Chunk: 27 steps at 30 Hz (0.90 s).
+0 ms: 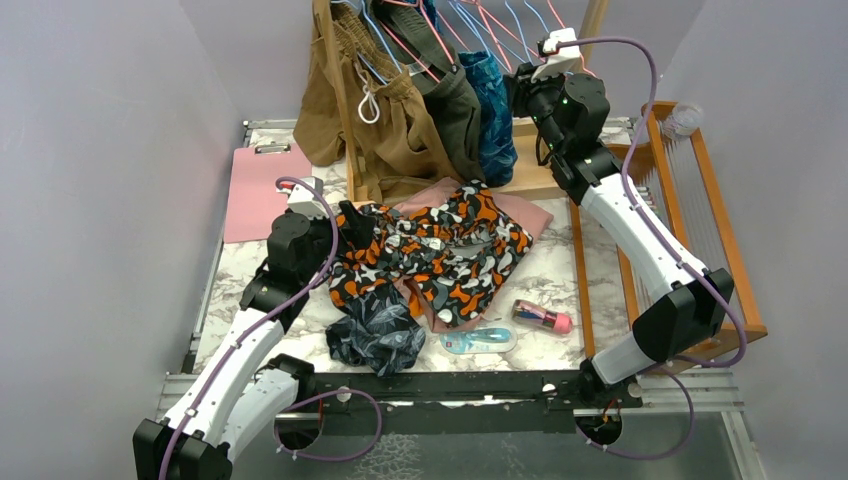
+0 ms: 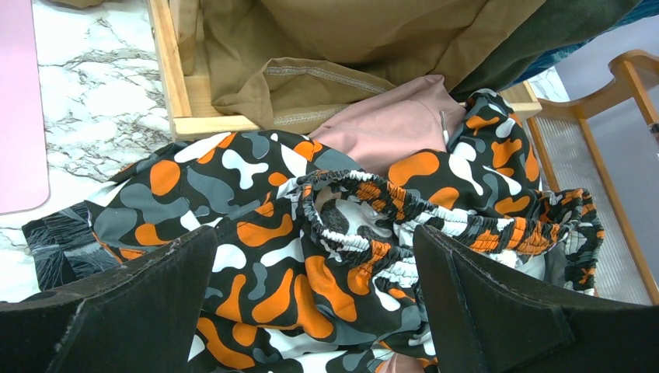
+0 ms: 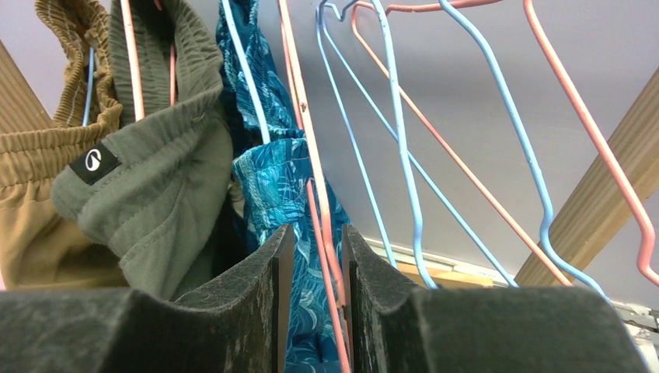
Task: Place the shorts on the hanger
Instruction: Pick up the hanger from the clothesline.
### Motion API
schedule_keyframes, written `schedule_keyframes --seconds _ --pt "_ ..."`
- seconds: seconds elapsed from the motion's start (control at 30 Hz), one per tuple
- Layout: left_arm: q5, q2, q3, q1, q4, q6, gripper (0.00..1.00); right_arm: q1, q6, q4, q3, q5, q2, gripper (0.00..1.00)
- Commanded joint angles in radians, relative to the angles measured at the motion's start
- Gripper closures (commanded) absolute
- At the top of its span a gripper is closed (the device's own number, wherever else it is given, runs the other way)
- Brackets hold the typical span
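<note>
The shorts [image 1: 430, 250] lie mid-table [image 1: 560, 275], spread over a second pair [image 1: 525, 212] that pokes out behind them on the right. A crumpled garment [image 1: 378, 335] sits just before them; to its right lie a bottle [image 1: 480, 341] and a tube [image 1: 542, 317]. A clipboard [image 1: 258, 190] lies far left, and a rack [image 1: 700, 180] lines the right edge. Behind them hang clothes [image 1: 400, 110] — there the hanger [image 3: 302, 116] passes between the right gripper's [image 3: 317, 241] fingers. The left gripper [image 1: 345, 215] hovers over the shorts' left end.

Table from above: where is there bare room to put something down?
Bare marble shows between the camouflage shorts and the wooden rack, behind the pink bottle. The middle is heaped with shorts; hanging clothes crowd the back.
</note>
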Motion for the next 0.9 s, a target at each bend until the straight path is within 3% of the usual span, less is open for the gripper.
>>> schedule_keyframes --seconds 0.0,0.3,0.53,0.87 --pt "0.022 0.000 0.009 -0.003 0.036 0.001 0.01 0.001 -0.021 0.029 -0.009 0.059 -0.024 0.70" --pt "0.023 -0.001 0.009 -0.003 0.034 0.001 0.01 0.001 -0.038 0.026 0.000 0.050 0.004 0.77" --pt "0.023 -0.001 0.009 -0.002 0.034 0.001 0.01 0.001 -0.048 0.026 0.026 0.071 0.041 0.66" --pt "0.028 0.003 0.009 -0.003 0.035 0.000 0.01 0.002 -0.070 0.049 0.031 0.131 0.064 0.61"
